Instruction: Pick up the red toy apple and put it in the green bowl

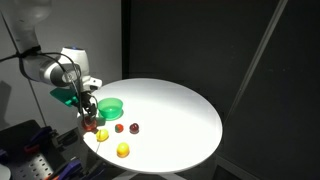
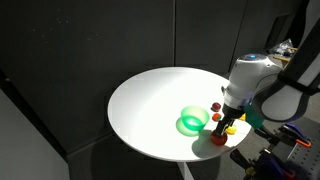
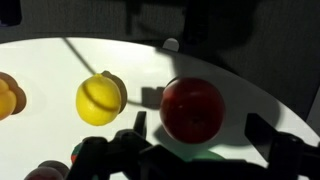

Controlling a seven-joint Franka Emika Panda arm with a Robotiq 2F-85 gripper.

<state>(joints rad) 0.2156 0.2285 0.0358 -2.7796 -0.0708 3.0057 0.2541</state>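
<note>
The red toy apple [image 3: 192, 108] lies on the white round table [image 3: 60, 60]. In the wrist view it sits between my gripper's [image 3: 200, 128] two dark fingers, with a gap on each side. The gripper is open and empty. In both exterior views the gripper [image 1: 90, 113] [image 2: 229, 122] hangs low over the table's edge nearest the robot, just above the apple [image 1: 92, 126] [image 2: 218, 139]. The green bowl [image 1: 111, 105] [image 2: 192, 122] stands on the table right beside the gripper.
A yellow round fruit [image 3: 100, 98] lies close beside the apple, and an orange fruit [image 3: 8, 96] at the frame's edge. More small fruits lie nearby: a dark red piece [image 1: 119, 127] [image 1: 134, 127] and a bright red one. The table edge is close.
</note>
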